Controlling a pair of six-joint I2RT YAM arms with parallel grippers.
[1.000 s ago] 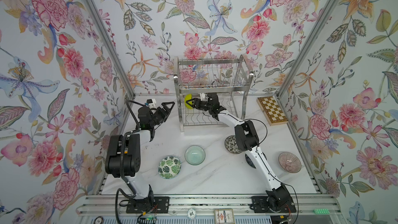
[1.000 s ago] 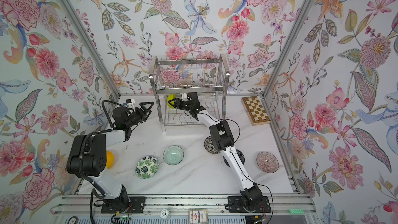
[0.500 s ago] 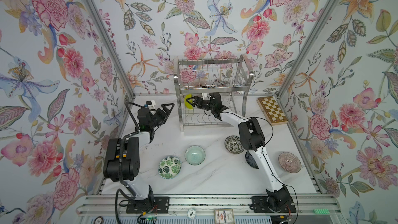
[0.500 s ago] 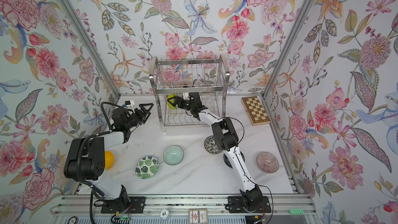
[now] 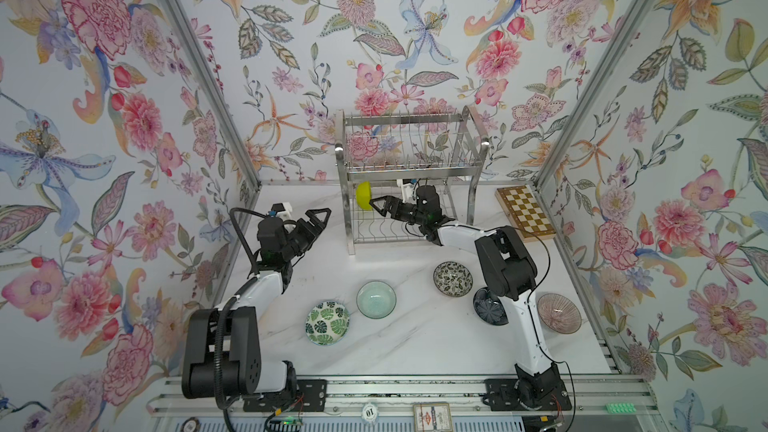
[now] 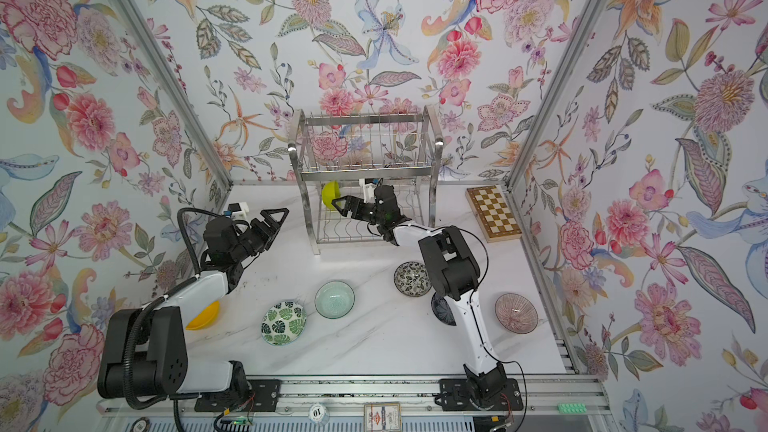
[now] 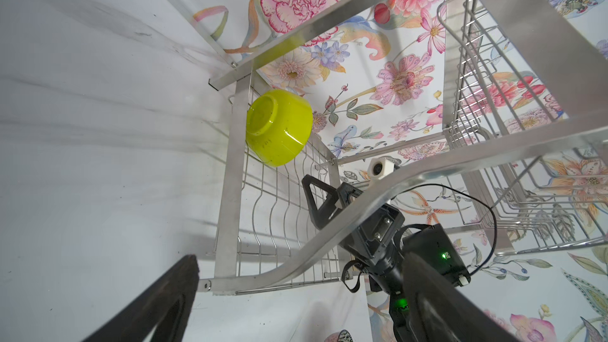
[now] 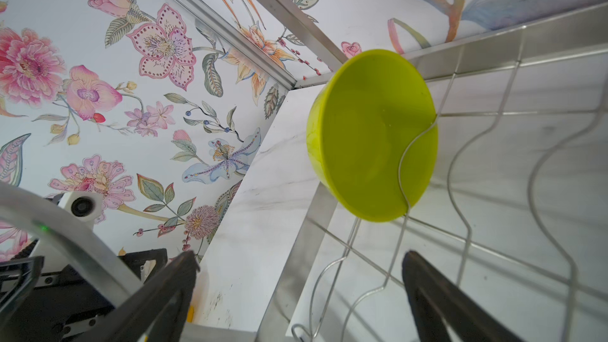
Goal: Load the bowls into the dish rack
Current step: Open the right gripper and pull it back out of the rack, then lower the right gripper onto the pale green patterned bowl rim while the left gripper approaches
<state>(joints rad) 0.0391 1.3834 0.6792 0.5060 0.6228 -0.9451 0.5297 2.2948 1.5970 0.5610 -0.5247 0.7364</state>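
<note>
Right wrist view shows the lime bowl [image 8: 371, 136] standing on edge in the lower tier of the dish rack [image 8: 493, 52], the open right gripper [image 8: 297, 258] just clear of it, while the left gripper [image 6: 276, 222] hangs open and six bowls [image 6: 334, 299] on the table [image 6: 374, 351] are not yet loaded.

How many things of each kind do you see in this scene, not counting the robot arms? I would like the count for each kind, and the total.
Bowls: 7 (lime-yellow, orange-yellow, pale aqua, green-leaf, black-white floral, dark navy, pink lined)
Dish rack: 1
Chessboard: 1
Total: 9
</note>
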